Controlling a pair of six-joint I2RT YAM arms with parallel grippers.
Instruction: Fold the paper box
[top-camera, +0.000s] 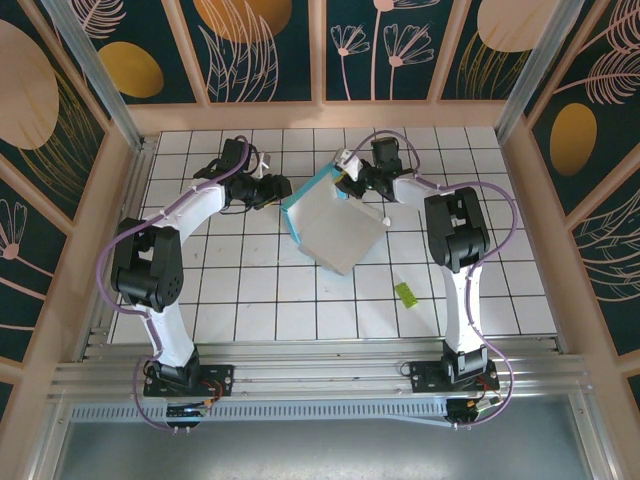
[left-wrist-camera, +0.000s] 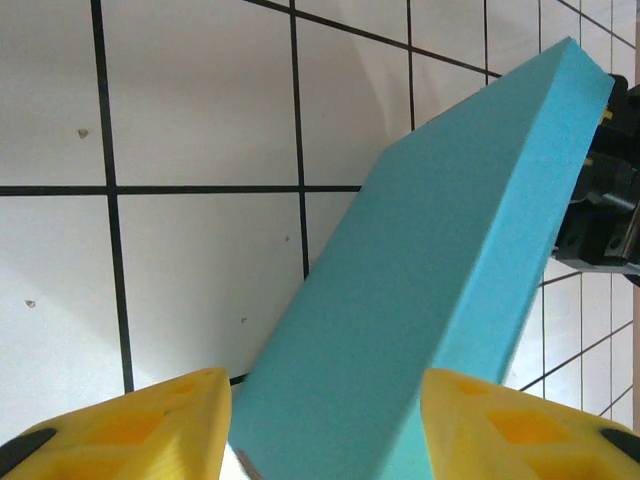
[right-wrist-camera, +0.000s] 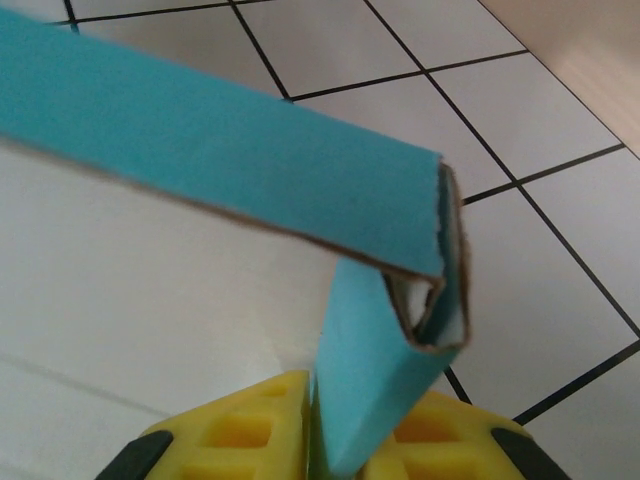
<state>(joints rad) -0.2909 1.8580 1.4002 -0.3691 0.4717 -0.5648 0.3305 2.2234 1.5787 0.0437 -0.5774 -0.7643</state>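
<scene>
Card, thin and matte, formed your paper box (top-camera: 335, 232): white face up, a turquoise wall standing along its left edge, lying mid-way across the white tiled table (top-camera: 250, 290) between both arms. From above you saw the left gripper (top-camera: 283, 190) at its left corner and the right gripper (top-camera: 348, 180) at its far corner. Your left wrist view showed yellow plastic fingers (left-wrist-camera: 130, 430) partly open before the smooth turquoise wall. The right wrist view showed its fingers (right-wrist-camera: 240, 430) clenched on a folded turquoise flap with a raw brown edge.

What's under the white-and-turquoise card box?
The white-and-turquoise card box lies on the white, black-gridded tiled table. Tiles show round it; those beneath its white panel are covered, hiding anything underneath.
</scene>
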